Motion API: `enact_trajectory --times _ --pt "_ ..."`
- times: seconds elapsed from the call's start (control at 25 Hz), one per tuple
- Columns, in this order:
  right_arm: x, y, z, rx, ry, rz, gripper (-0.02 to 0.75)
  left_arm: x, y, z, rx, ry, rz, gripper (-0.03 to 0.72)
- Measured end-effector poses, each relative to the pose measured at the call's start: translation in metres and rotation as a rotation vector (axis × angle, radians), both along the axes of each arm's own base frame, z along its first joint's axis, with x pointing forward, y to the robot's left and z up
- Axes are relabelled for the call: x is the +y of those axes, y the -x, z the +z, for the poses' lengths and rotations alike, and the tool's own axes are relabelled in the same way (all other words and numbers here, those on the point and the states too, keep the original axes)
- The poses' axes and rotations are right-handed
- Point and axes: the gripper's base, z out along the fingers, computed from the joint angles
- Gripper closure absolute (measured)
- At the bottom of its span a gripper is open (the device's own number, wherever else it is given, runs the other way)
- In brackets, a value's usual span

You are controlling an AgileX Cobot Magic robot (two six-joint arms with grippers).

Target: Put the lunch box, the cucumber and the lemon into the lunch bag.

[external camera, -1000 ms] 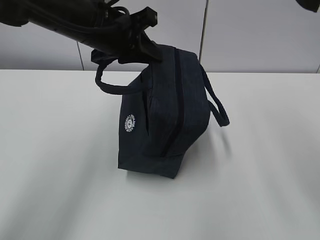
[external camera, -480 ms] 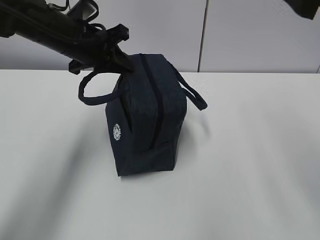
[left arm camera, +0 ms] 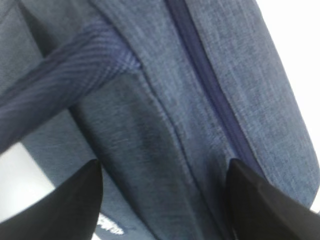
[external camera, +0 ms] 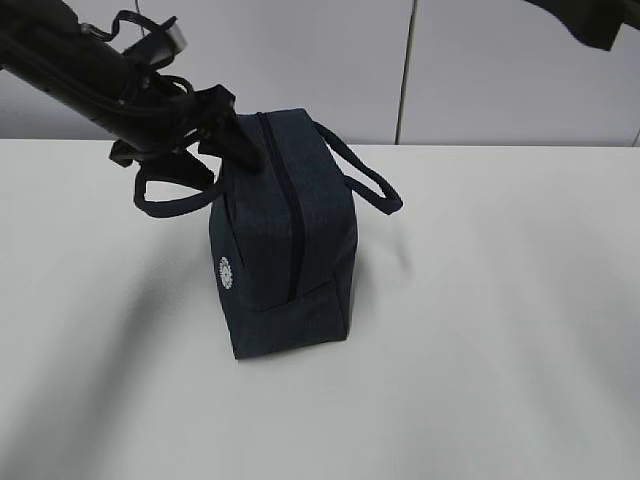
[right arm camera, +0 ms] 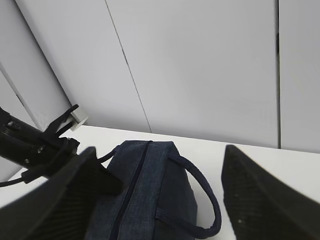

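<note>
The boxy dark navy fabric lunch bag was shown standing upright on the white table, centre-left of the exterior view, its zipper closed along the top and down the near end. The left hand was seen at the bag's upper left corner, beside one loop handle; in the left wrist view its fingers were spread to either side of the fabric, with nothing pinched. The right hand was held high at the upper right, spread and empty. The bag-positioning step was judged to be in hand; opening the zipper would be called for next. No lunch box, cucumber or lemon was visible. The closed zipper stood in the way of loading.
</note>
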Motion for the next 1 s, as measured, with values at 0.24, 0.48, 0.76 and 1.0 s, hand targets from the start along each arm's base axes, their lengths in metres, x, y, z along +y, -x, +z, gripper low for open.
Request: enact_trajectory --times 0.24,0.48,0.76,1.0 --pt "-0.001 0.002 0.002 0.009 -0.041 0.000 0.171 0.022 0.017 0.051 -0.188 -0.142 -0.045 0.162" --pt "0.006 0.009 0.010 0.019 -0.156 0.089 0.230 0.037 0.055 0.116 -0.360 -0.188 -0.067 0.167" --pt "0.012 0.017 0.057 -0.107 -0.207 0.199 0.251 0.048 0.101 0.170 -0.495 -0.164 -0.068 0.188" --pt "0.029 0.028 0.116 -0.130 -0.138 0.427 0.252 0.055 0.132 0.191 -0.520 -0.159 -0.102 0.200"
